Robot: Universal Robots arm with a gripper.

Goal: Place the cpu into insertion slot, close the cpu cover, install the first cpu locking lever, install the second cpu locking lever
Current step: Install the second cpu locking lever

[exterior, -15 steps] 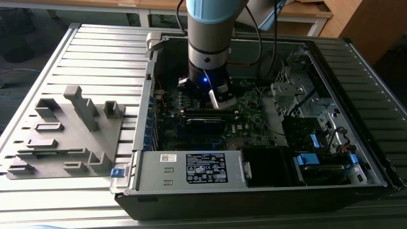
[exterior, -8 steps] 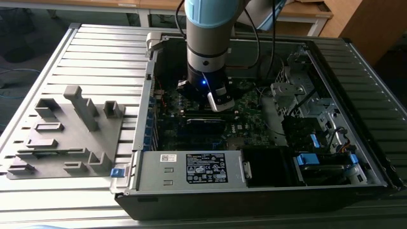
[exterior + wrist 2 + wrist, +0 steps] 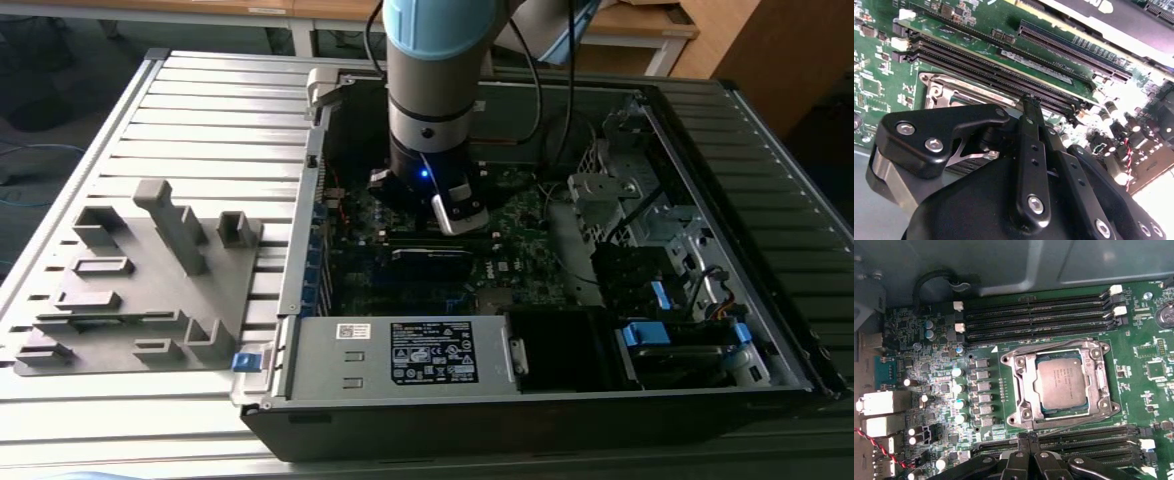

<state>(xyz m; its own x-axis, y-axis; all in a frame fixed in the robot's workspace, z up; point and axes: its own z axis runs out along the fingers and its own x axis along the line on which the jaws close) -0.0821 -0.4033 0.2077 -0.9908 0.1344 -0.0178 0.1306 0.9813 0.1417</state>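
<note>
Gripper (image 3: 1026,452) sits low over the green motherboard (image 3: 1134,347), fingers closed together and holding nothing, just beside the socket. Cpu (image 3: 1061,381) lies seated in the insertion slot (image 3: 1023,385), cover (image 3: 1058,351) down around it (silver frame, chip showing through the cut-out). Memory slots (image 3: 1034,317) run beyond.

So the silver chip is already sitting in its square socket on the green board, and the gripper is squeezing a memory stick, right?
Not quite. The cpu does lie in the insertion slot on the green board, framed by the cpu cover, as the first wrist view shows. But the gripper holds nothing: its fingertips meet just beside the socket, with no memory stick between them.
</note>
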